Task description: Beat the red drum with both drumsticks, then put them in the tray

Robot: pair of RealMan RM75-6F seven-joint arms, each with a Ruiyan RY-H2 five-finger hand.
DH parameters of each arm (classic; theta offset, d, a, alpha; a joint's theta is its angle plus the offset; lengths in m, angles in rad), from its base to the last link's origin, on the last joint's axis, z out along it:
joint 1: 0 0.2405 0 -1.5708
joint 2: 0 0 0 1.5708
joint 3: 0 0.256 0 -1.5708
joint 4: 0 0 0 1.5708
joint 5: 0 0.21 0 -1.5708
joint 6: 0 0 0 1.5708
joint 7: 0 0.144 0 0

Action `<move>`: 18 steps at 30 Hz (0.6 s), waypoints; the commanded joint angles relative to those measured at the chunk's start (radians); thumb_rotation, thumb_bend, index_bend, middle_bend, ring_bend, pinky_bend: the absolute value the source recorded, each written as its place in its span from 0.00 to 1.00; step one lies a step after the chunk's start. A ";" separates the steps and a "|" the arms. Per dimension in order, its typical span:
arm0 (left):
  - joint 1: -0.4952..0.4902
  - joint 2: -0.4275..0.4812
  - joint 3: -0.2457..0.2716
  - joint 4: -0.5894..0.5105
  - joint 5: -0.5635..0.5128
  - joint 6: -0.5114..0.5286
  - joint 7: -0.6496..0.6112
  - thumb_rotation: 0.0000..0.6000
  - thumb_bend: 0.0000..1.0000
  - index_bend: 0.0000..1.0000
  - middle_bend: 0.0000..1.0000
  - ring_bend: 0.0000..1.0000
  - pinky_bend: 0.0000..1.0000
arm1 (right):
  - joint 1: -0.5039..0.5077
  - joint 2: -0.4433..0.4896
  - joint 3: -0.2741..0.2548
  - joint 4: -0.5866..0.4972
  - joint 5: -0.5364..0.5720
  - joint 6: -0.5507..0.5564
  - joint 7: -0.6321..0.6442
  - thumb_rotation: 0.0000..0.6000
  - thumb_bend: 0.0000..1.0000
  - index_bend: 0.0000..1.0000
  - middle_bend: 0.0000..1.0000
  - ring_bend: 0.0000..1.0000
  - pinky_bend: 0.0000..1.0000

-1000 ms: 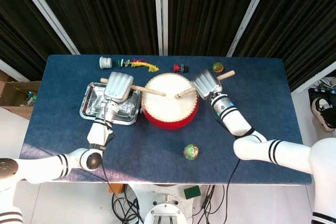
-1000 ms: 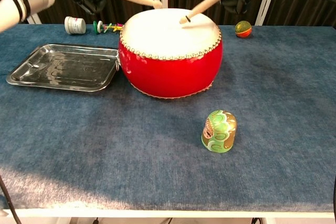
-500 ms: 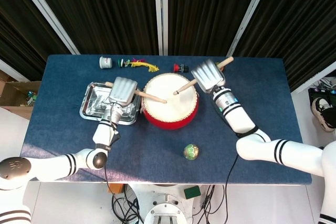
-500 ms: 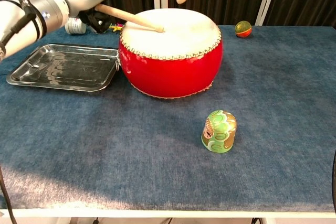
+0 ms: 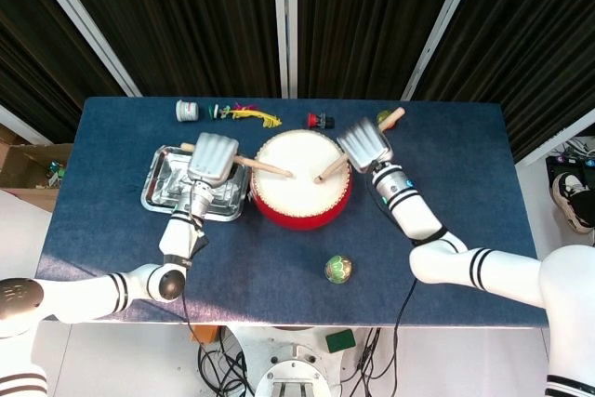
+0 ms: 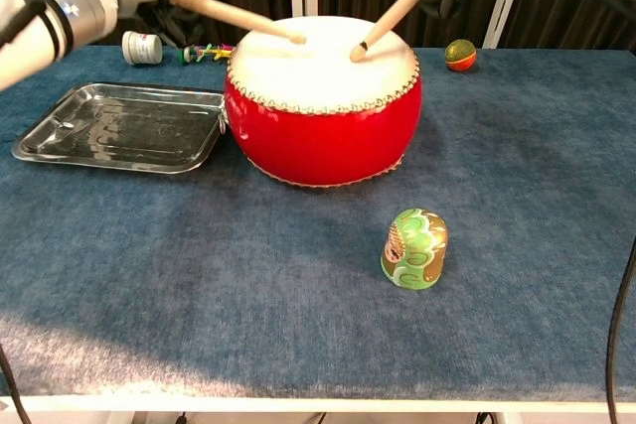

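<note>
Blue cloth table [image 5: 465,192], dark curtains [image 5: 186,16]

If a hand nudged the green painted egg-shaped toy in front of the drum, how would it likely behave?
The green toy probably rocks or tips easily: its body is rounded and it already leans. Its glossy surface suggests a hard, slippery shell. It looks light, so it may skid on the blue cloth.

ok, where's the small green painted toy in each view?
Head view: green toy sits low-centre, on the table's near side, below the red drum.
Chest view: centre-right, in front of the drum and slightly right.
Shared landmark: the red drum; the toy stands apart from it.
</note>
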 commanded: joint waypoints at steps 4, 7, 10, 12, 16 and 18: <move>0.000 -0.005 0.003 0.008 0.004 0.017 -0.004 1.00 0.49 1.00 1.00 1.00 1.00 | -0.019 0.044 0.033 -0.033 -0.021 0.024 0.035 1.00 0.82 1.00 1.00 0.98 0.98; 0.018 0.040 -0.010 -0.055 0.027 0.054 -0.021 1.00 0.49 1.00 1.00 1.00 1.00 | -0.004 -0.006 0.004 0.022 -0.007 -0.008 -0.012 1.00 0.82 1.00 1.00 0.98 0.98; 0.036 0.083 -0.024 -0.120 0.039 0.074 -0.045 1.00 0.49 1.00 1.00 1.00 1.00 | 0.005 -0.062 -0.023 0.073 0.007 -0.035 -0.048 1.00 0.82 1.00 1.00 0.98 0.98; 0.046 0.103 -0.031 -0.150 0.041 0.078 -0.066 1.00 0.49 1.00 1.00 1.00 1.00 | 0.004 -0.080 -0.024 0.085 0.003 -0.034 -0.046 1.00 0.82 1.00 1.00 0.98 0.98; 0.079 0.132 -0.037 -0.179 0.036 0.067 -0.147 1.00 0.49 1.00 1.00 1.00 1.00 | -0.037 -0.053 0.027 0.038 -0.061 0.026 0.074 1.00 0.82 1.00 1.00 0.98 0.98; 0.096 0.139 -0.032 -0.168 0.035 0.062 -0.182 1.00 0.49 1.00 1.00 1.00 1.00 | -0.062 -0.013 0.052 -0.010 -0.090 0.052 0.137 1.00 0.82 1.00 1.00 0.98 0.98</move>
